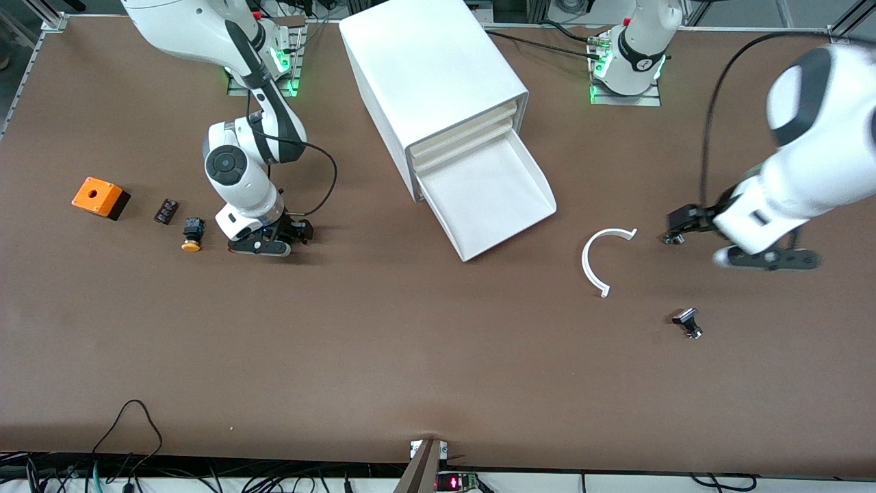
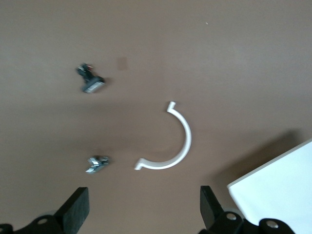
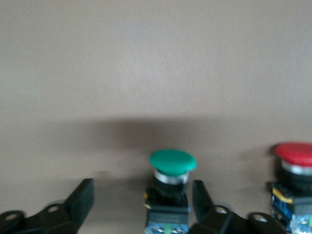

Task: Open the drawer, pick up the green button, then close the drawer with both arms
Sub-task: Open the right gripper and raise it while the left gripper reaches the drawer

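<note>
Right wrist view: the button (image 3: pixel 171 187), green cap on a black and blue body, is seen on its side on the desk (image 1: pixel 383 356) between the parted fingers of the right pincer (image 3: pixel 141 200); a red-capped button (image 3: pixel 295 185) lies beside it.
Front view: both are hidden by the right pincer (image 1: pixel 263 241), low near a yellow-capped button (image 1: pixel 192 233).
Drawer (image 1: pixel 489 202): pulled out, seen empty.
Left pincer (image 2: pixel 144 207): spread apart, over bare desk near a white curved piece (image 2: pixel 170 146).

Two glossy white arms: the right arm (image 1: pixel 239 130) at upper left has black joint bands and a looping black cable; the left arm (image 1: pixel 801 171) at right likewise. Green lights glow at both bases; black jaws.
</note>
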`<action>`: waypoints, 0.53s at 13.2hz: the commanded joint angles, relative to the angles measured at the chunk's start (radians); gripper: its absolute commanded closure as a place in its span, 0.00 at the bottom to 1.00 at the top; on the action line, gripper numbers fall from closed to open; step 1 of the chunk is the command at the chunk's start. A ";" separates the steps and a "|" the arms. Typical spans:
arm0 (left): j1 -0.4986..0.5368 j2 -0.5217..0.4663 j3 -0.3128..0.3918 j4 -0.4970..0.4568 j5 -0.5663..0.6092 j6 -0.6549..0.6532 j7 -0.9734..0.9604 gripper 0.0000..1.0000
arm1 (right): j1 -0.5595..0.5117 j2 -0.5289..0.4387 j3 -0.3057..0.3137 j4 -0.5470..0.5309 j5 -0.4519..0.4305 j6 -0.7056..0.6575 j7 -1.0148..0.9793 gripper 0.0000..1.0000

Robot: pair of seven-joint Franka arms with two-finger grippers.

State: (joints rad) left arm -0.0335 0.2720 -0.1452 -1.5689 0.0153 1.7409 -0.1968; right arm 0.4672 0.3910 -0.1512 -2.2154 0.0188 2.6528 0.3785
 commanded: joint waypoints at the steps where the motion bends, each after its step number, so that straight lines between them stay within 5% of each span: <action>1: -0.098 0.107 0.004 0.047 -0.012 0.018 -0.189 0.00 | -0.005 -0.029 0.013 0.127 0.020 -0.181 0.008 0.00; 4: -0.212 0.206 0.009 0.038 0.000 0.168 -0.418 0.00 | -0.010 -0.052 0.005 0.278 0.018 -0.384 0.007 0.00; 7: -0.217 0.276 0.012 -0.037 -0.021 0.371 -0.524 0.00 | -0.016 -0.052 -0.027 0.413 0.018 -0.512 0.000 0.00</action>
State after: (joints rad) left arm -0.2545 0.5147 -0.1483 -1.5748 0.0143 2.0131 -0.6700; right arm 0.4621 0.3310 -0.1671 -1.8888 0.0206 2.2308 0.3813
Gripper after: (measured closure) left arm 0.000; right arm 0.000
